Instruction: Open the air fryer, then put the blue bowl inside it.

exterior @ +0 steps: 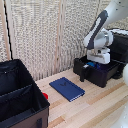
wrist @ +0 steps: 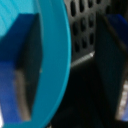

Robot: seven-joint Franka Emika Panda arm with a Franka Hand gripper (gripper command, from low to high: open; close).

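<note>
The air fryer (exterior: 119,46) stands at the exterior view's right with its black drawer (exterior: 102,75) pulled out; the air fryer handle (exterior: 83,74) juts from the drawer's front. My gripper (exterior: 96,63) hangs low over the open drawer. A sliver of the blue bowl (exterior: 89,65) shows under it. In the wrist view the blue bowl's rim (wrist: 52,60) stands between my fingers above the perforated basket floor (wrist: 82,25). One finger (wrist: 17,80) is inside the bowl against its wall. The other finger (wrist: 114,65) is apart from the rim across a dark gap. The gripper (wrist: 65,75) is barely open.
A flat dark-blue book (exterior: 67,89) lies on the wooden table in front of the drawer. A red cup (exterior: 45,95) peeks out beside a large black divided crate (exterior: 20,97) at the exterior view's left. A slatted screen stands behind.
</note>
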